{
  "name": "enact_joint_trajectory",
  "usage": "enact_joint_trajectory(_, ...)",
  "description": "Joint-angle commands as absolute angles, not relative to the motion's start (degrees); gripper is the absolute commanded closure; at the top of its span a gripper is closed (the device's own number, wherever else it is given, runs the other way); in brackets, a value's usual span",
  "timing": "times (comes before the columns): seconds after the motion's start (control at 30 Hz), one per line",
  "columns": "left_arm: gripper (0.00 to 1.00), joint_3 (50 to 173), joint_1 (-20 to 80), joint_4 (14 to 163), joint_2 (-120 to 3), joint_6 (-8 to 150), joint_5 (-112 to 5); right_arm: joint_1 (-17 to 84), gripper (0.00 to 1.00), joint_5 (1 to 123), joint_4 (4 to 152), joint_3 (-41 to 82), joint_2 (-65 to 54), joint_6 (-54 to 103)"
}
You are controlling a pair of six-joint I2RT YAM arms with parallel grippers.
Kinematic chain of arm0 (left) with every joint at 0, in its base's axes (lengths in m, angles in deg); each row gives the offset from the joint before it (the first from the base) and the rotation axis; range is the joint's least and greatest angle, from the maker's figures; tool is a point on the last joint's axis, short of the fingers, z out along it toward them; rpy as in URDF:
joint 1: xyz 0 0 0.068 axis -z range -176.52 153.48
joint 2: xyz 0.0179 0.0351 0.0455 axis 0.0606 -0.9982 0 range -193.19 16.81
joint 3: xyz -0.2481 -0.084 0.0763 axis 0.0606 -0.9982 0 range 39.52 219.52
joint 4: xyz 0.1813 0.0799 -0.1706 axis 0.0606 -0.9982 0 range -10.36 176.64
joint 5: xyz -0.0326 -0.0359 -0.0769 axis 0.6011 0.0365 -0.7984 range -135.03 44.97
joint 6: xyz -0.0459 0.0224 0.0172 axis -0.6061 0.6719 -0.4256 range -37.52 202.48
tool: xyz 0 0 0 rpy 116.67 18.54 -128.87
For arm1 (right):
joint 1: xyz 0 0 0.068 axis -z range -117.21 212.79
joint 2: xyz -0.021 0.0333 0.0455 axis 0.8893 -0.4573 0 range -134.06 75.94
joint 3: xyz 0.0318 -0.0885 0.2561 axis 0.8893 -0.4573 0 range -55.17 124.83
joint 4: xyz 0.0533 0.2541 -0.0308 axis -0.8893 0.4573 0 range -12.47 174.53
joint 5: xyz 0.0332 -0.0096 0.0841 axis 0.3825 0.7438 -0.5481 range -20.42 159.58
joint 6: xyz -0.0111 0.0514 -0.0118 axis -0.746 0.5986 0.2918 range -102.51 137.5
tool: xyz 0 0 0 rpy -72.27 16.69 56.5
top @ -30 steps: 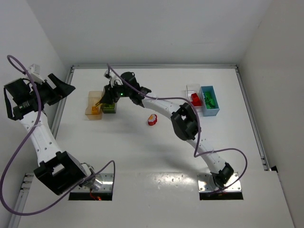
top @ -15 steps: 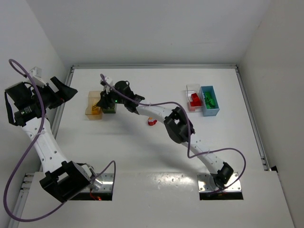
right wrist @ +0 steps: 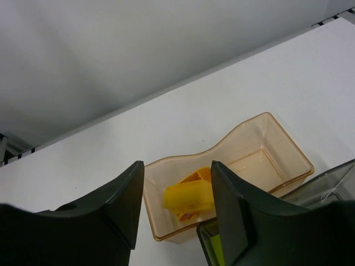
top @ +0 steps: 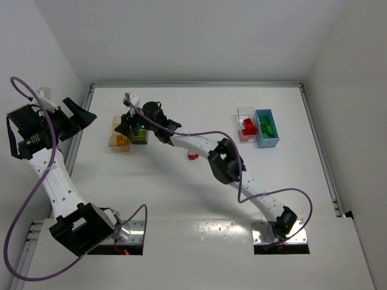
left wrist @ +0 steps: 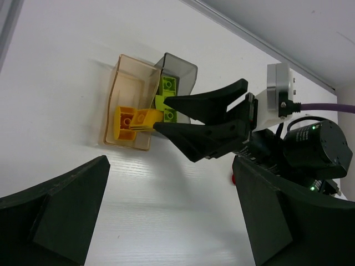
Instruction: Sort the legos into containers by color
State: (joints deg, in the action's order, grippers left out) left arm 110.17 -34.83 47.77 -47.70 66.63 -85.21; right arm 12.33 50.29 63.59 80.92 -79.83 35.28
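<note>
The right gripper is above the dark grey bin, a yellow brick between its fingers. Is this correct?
Not the dark grey bin: the right wrist view shows the right gripper above the orange bin, a yellow brick between its fingers.

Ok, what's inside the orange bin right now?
Yellow bricks and an orange one, bunched at one end of the bin; the rest is bare. One yellow brick sits between the fingers of the right gripper, hiding what lies under it.
</note>
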Motion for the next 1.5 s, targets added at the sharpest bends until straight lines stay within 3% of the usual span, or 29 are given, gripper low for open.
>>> enact_joint_trajectory(0.0,0.00,111.33,-34.93,48.49,-47.35,64.38,-84.39,12.34,0.48,51.13,60.91,81.95,-78.14,34.55)
enact_joint_trajectory(0.07,0.00,110.80,-34.93,49.20,-47.35,64.38,-86.94,12.86,0.40,51.13,60.91,80.54,-76.56,34.55)
enact_joint_trajectory(0.23,0.00,108.69,-34.93,52.36,-47.35,66.57,-94.41,14.88,0.36,51.13,62.31,75.97,-68.94,34.55)
enact_joint_trajectory(0.4,0.00,107.20,-26.69,54.38,-47.35,70.79,-93.90,22.59,0.26,52.44,64.51,64.64,-56.19,33.68)
enact_joint_trajectory(0.5,0.00,105.88,-17.73,56.58,-47.88,73.60,-90.31,27.35,0.26,51.13,69.16,58.40,-47.94,31.30)
enact_joint_trajectory(0.6,0.00,105.09,-11.74,57.90,-49.36,74.83,-87.84,32.98,0.26,49.03,84.16,57.59,-44.05,24.81)
enact_joint_trajectory(0.7,0.00,104.47,-7.44,57.90,-51.65,75.37,-84.42,37.98,0.33,43.59,99.64,53.83,-38.95,9.02)
enact_joint_trajectory(0.8,0.00,104.47,-4.27,58.43,-53.76,75.89,-82.21,39.23,0.33,36.20,112.91,46.01,-33.59,-8.31)
enact_joint_trajectory(0.9,0.00,106.05,-3.11,58.96,-56.75,75.20,-78.52,38.18,0.30,34.87,127.32,45.02,-34.36,-15.89)
enact_joint_trajectory(1.03,0.00,109.03,-2.59,59.49,-59.39,74.57,-76.41,34.75,0.02,34.16,135.53,46.00,-38.94,-13.54)
enact_joint_trajectory(1.17,0.00,109.04,-1.97,60.01,-60.71,74.57,-76.41,33.08,0.00,30.83,125.71,35.21,-34.21,-15.53)
enact_joint_trajectory(1.27,0.00,108.52,-1.97,60.01,-60.71,74.57,-78.16,33.08,0.00,26.70,119.90,26.93,-29.72,-29.67)
enact_joint_trajectory(1.4,0.00,107.90,-1.97,60.01,-61.33,74.57,-79.30,34.22,0.00,24.06,129.69,30.23,-33.55,-53.28)
enact_joint_trajectory(1.47,0.00,107.29,-1.97,60.54,-61.33,74.57,-79.31,34.22,0.00,24.06,133.50,33.32,-36.37,-57.98)
